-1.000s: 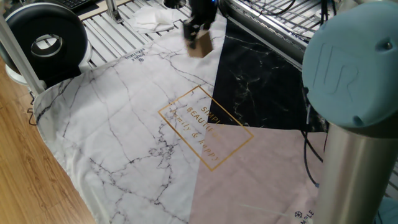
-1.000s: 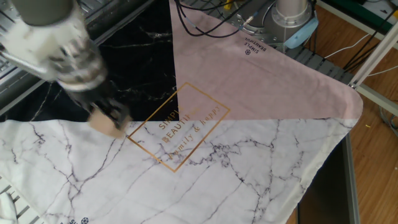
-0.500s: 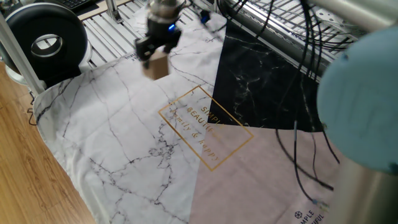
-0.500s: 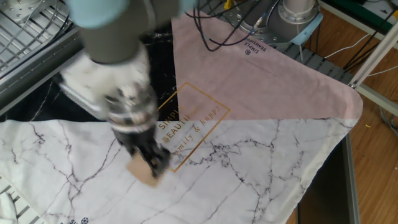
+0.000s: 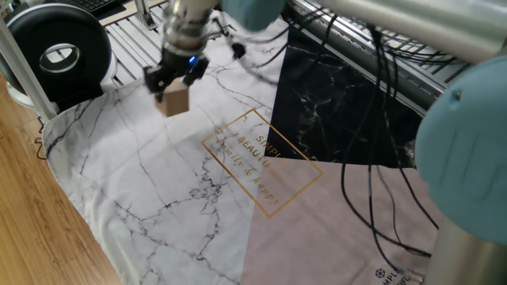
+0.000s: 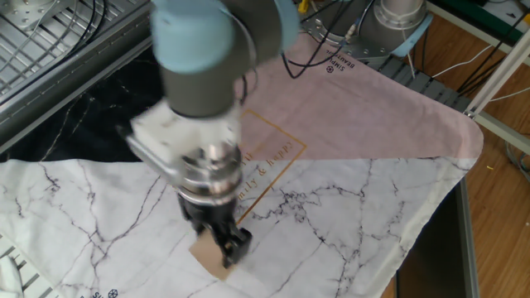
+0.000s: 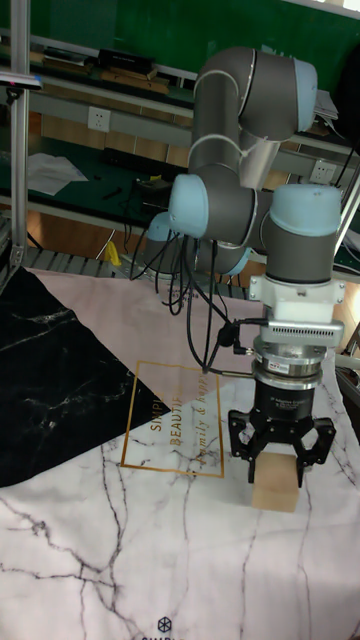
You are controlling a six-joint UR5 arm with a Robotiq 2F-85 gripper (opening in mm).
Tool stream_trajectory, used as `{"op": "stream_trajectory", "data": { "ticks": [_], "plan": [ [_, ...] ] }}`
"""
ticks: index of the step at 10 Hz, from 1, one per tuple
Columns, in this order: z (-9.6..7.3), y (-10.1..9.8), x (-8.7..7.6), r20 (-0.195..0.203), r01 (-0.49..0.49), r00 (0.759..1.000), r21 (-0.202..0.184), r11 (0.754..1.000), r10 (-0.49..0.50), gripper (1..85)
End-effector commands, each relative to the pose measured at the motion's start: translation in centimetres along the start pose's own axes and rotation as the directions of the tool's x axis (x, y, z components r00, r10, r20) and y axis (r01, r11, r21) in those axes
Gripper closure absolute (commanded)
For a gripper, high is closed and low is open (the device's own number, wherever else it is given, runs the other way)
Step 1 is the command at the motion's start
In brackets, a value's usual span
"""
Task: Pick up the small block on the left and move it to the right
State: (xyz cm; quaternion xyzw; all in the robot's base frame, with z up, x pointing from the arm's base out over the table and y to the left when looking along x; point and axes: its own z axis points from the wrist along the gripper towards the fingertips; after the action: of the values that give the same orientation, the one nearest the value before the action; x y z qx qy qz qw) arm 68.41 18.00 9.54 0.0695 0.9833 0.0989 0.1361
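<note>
The small block is a plain tan wooden cube held in my gripper, which is shut on it from above. In the other fixed view the small block hangs just over the white marbled part of the cloth, under my gripper. The tall fixed view shows the small block between the black fingers of my gripper, to the right of the gold printed square.
A cloth with white marble, black marble and pink sections covers the table. A round black device stands at one corner beside metal slats. Loose black cables hang from the arm over the black section. The arm's base stands beyond the pink corner.
My gripper has carried the small block from over the black section's edge past the gold print and on over the white marbled section, staying shut on it throughout.
</note>
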Motion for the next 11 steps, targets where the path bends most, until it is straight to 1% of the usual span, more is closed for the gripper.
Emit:
{"op": "stream_trajectory", "data": {
  "ticks": [1, 2, 3, 4, 5, 6, 8, 9, 10, 11],
  "plan": [
    [1.9, -0.2, 1.1, 0.025, -0.061, 0.998, 0.043, 0.997, 0.060, 84.7],
    [2.5, 0.1, 1.8, 0.012, -0.092, 0.996, 0.035, 0.995, 0.092, 84.7],
    [2.9, 0.4, 2.4, 0.008, -0.122, 0.992, 0.026, 0.992, 0.122, 84.7],
    [2.9, -0.1, 2.5, 0.009, -0.163, 0.987, 0.044, 0.986, 0.163, 84.7],
    [2.8, -0.9, 2.2, 0.029, -0.171, 0.985, 0.075, 0.982, 0.169, 84.7],
    [2.7, -1.9, 1.5, 0.054, -0.160, 0.986, 0.107, 0.981, 0.155, 81.0],
    [2.6, -2.1, 0.4, 0.091, -0.109, 0.991, 0.114, 0.987, 0.099, 63.3],
    [2.6, -1.7, 0.2, 0.097, -0.116, 0.990, 0.097, 0.988, 0.107, 63.3],
    [2.8, -0.6, 0.4, 0.087, -0.138, 0.987, 0.052, 0.989, 0.133, 51.0],
    [2.9, 0.2, 0.5, 0.082, -0.144, 0.986, 0.021, 0.989, 0.142, 37.0]
  ]
}}
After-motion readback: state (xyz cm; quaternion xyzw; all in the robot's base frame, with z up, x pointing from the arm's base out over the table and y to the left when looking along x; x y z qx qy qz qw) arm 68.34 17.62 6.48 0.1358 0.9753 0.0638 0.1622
